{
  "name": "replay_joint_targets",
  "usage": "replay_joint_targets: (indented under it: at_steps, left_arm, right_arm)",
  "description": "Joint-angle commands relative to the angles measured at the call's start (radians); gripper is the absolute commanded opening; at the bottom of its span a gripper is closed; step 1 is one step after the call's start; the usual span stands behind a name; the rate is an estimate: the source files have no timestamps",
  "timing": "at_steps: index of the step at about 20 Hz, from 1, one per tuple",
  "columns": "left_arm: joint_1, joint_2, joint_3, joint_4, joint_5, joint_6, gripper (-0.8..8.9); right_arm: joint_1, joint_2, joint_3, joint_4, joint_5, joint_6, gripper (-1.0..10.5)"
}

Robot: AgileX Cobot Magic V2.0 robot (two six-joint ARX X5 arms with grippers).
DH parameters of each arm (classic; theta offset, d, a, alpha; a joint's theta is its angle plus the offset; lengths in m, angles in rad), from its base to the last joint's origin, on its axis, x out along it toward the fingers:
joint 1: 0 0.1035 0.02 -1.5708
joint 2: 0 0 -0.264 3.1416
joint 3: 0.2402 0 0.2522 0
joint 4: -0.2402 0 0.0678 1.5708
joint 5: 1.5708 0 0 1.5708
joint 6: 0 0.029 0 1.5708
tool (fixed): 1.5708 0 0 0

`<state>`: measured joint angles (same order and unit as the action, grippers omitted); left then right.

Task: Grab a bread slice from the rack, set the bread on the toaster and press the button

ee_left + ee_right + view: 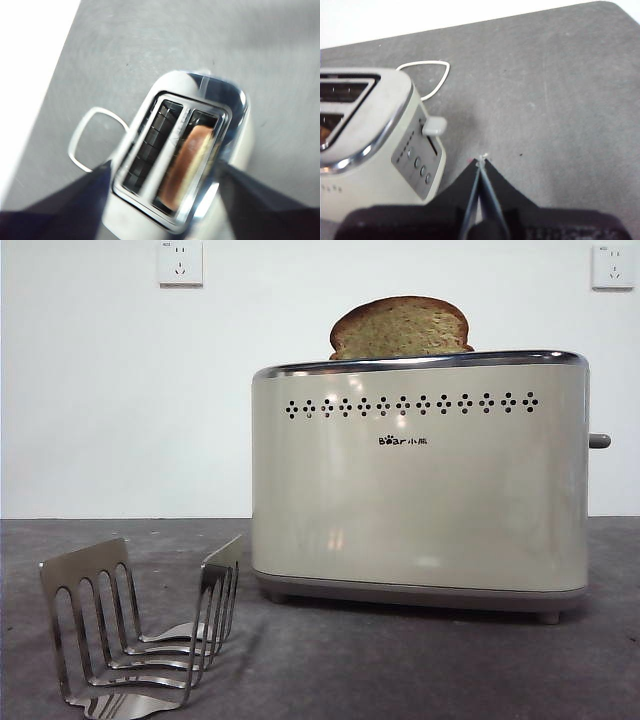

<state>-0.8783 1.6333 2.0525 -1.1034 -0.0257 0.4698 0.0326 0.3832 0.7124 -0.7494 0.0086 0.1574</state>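
The slice of bread (400, 328) stands upright in a slot of the cream toaster (420, 490), its rounded top sticking out above the chrome rim. The steel rack (140, 640) at the front left holds nothing. No arm shows in the front view. In the left wrist view my left gripper (164, 167) hangs open above the toaster (220, 95), its jaws wide on either side of the bread (187, 167). My right gripper (481, 160) is shut and empty over the table. It is apart from the button (435, 126), the lever on the toaster's narrow end (599, 441).
A white cable (432, 75) loops on the grey table behind the toaster, also seen as the cable (85, 135) in the left wrist view. Two white wall sockets (180, 262) (612, 266) sit high on the wall. A row of small round buttons (420, 167) lies beside the lever.
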Motion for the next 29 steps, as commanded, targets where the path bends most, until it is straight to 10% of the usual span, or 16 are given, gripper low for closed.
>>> replay_joint_targets:
  at_steps: [1,16,23,29]
  left_arm:
    - [0.016,-0.031,-0.001,-0.05,0.003,-0.173,-0.25]
    - [0.07,-0.137,-0.06,-0.217,0.071,-0.389,-0.06]
    - [0.088,-0.388,-0.411,-0.217,0.051,-0.463,-0.06]
    - [0.093,-0.523,-0.454,-0.217,0.052,-0.497,-0.06]
  right_arm:
    - [0.0,0.041,0.049,-0.025,0.021,0.03,-0.1]
    - [-0.057,0.386,0.183,0.032,-0.175,0.017,-0.1]
    - [-0.323,0.695,0.183,0.189,-0.742,0.037,-0.1]
    - [-0.34,0.99,0.183,0.242,-1.001,0.04,-0.1]
